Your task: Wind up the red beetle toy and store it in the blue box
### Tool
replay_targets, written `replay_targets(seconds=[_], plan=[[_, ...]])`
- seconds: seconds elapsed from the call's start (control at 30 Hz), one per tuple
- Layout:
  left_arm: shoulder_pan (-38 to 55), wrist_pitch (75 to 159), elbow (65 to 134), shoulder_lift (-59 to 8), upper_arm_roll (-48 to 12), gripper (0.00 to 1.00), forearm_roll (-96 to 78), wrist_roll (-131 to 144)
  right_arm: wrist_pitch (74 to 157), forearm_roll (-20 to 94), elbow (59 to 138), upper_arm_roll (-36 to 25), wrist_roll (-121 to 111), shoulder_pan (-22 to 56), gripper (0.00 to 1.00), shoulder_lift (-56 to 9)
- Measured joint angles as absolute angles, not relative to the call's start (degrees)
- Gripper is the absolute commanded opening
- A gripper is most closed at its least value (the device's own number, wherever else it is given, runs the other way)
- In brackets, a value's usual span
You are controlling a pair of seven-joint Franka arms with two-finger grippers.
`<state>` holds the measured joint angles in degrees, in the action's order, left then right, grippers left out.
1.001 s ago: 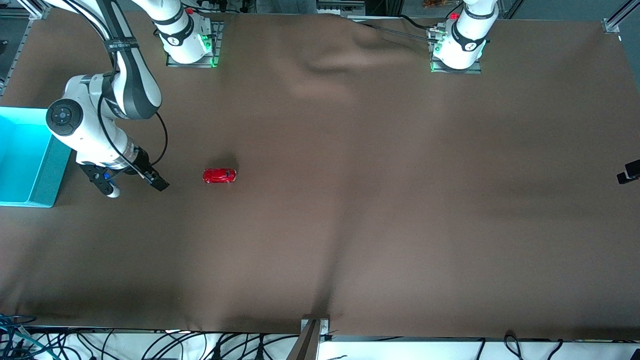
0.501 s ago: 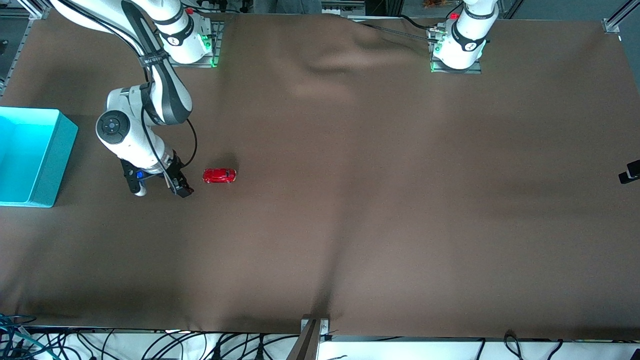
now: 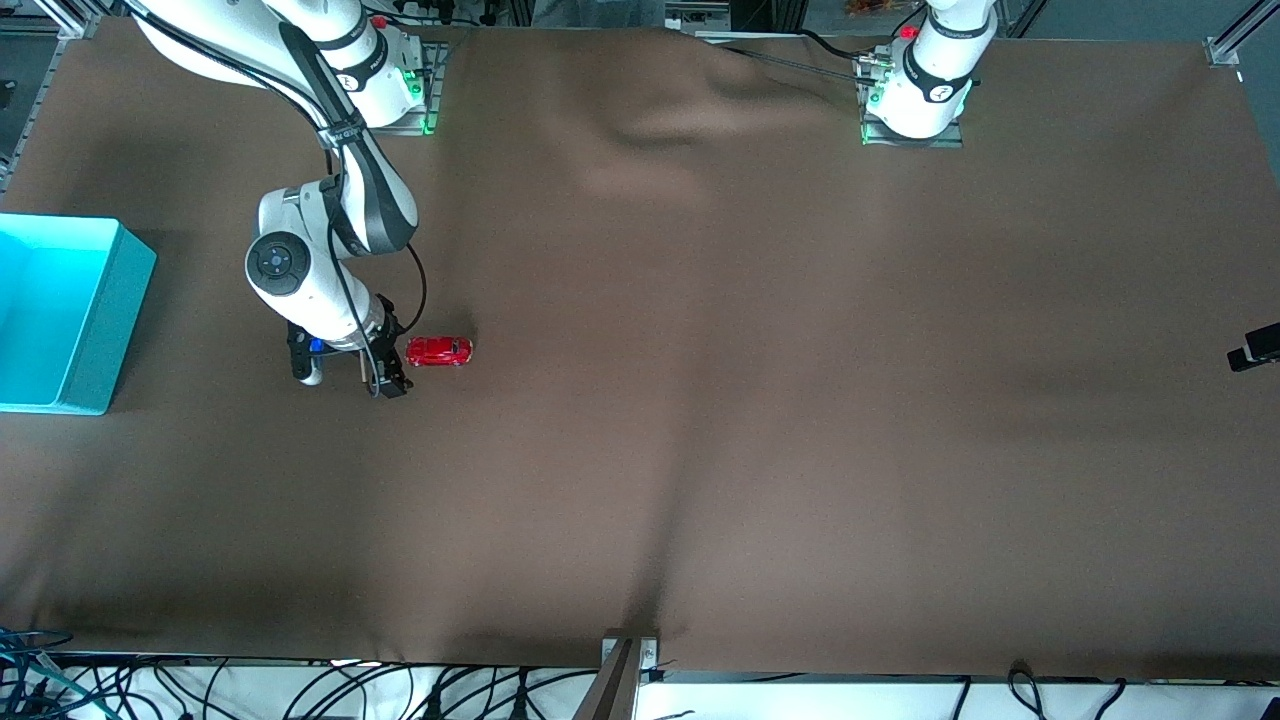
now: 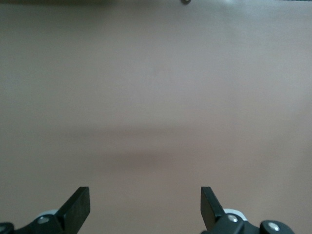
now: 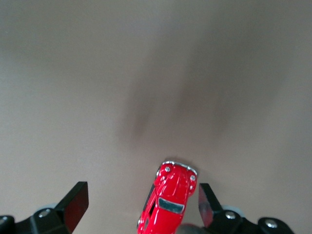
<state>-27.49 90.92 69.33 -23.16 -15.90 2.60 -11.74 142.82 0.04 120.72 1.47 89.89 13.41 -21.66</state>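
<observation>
The red beetle toy (image 3: 438,351) stands on its wheels on the brown cloth, toward the right arm's end of the table. My right gripper (image 3: 396,358) is low beside it and open. In the right wrist view the toy (image 5: 168,200) lies partly between the fingers of that gripper (image 5: 142,200), close to one finger (image 5: 207,200) and not clamped. The blue box (image 3: 105,320) sits at the table's edge on the right arm's end. My left gripper (image 3: 1255,350) waits at the other end, open over bare cloth (image 4: 145,204).
A brown cloth (image 3: 700,400) with soft folds covers the whole table. The two arm bases (image 3: 385,90) (image 3: 915,95) stand along the edge farthest from the front camera. Cables hang below the nearest edge.
My right arm has swung away from the blue box and come up to the toy, still open. The toy has stayed in place. The left arm has hardly moved.
</observation>
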Motion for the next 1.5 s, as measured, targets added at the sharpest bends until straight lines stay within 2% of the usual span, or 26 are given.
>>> replay_targets(seconds=[0.87,0.9,1.0,1.07,1.17,1.23,1.3,1.33,1.43,1.5], plan=[[-29.2,90.9,69.2,-23.1,-15.9,1.00,2.3,-13.4,144.7,0.0,120.7,1.8,101.4,17.5,1.00,-25.9],[-29.5,90.9,69.2,-23.1,-15.9,1.00,2.3,-13.6,144.8,0.0,120.7,1.8,101.4,17.6,0.96,-26.1],[-30.4,90.9,69.2,-23.1,-15.9,1.00,2.3,-13.8,145.1,0.0,120.7,1.8,101.5,17.8,0.64,-26.7],[-30.7,90.9,69.2,-23.1,-15.9,1.00,2.3,-13.8,145.1,0.0,120.7,1.8,101.5,17.8,0.46,-26.9],[-30.8,90.9,69.2,-23.1,-15.9,1.00,2.3,-13.7,145.2,0.0,120.7,1.7,101.8,17.8,0.41,-27.0],[-30.8,90.9,69.2,-23.1,-15.9,1.00,2.3,-13.6,145.2,0.0,120.7,1.7,102.5,17.8,0.30,-27.0],[-30.9,90.9,69.2,-23.1,-15.9,1.00,2.3,-13.6,145.2,0.0,120.7,1.7,103.0,17.8,0.28,-27.0],[-31.0,90.9,69.2,-23.1,-15.9,1.00,2.3,-13.6,145.2,0.0,120.7,1.7,103.3,17.8,0.24,-27.0],[-31.2,90.8,69.2,-23.0,-15.9,1.00,2.3,-13.6,145.2,0.0,120.7,1.7,103.6,17.8,0.00,-27.0],[-31.3,90.6,69.2,-23.0,-15.9,1.00,2.3,-13.7,145.2,0.0,120.7,1.7,103.6,17.8,0.00,-27.0]])
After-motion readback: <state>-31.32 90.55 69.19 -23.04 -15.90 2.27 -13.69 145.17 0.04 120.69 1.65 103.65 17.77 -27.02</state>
